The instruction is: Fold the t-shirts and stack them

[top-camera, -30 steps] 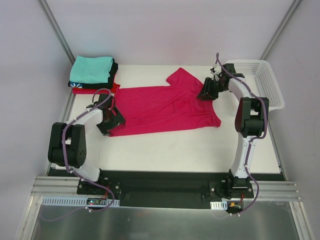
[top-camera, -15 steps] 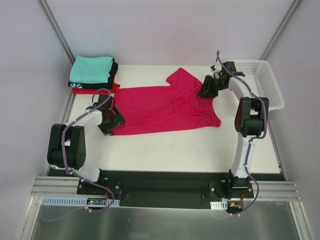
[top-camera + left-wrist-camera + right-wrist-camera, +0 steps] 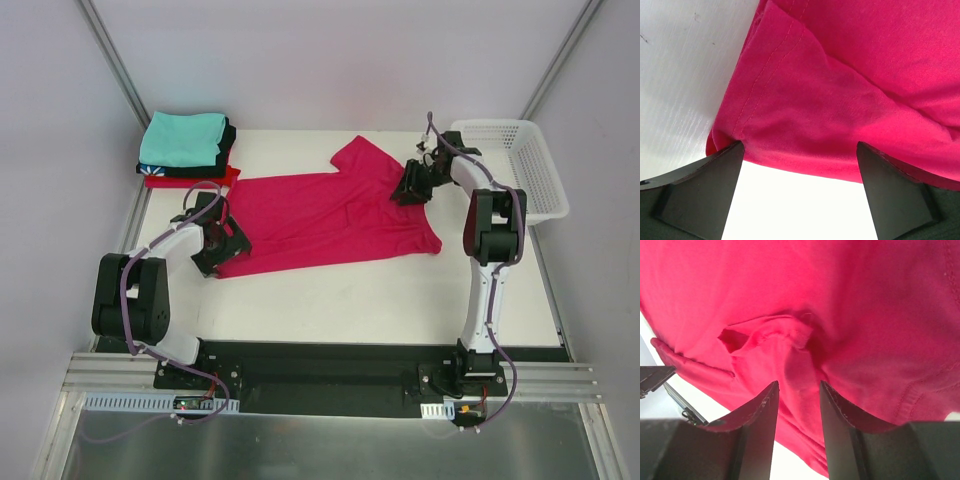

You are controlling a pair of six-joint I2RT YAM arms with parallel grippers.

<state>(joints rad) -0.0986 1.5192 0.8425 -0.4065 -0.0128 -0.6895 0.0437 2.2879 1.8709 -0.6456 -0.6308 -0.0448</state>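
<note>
Your left hand (image 3: 800, 146) sits low at the near-left hem of the crimson-pink t-shirt (image 3: 330, 215). Its fingers are spread wide and grip nothing. The hem's corner tucks behind one finger, so contact there is unclear. The shirt lies spread across the table (image 3: 380, 290). Your right arm reaches far out. The right hand (image 3: 797, 385) is partly open, at a ridge of cloth by the sleeve, which it partly hides. Far left, the teal t-shirt (image 3: 182, 138) tops a stack, and the black t-shirt (image 3: 228, 140) shows only an edge.
</note>
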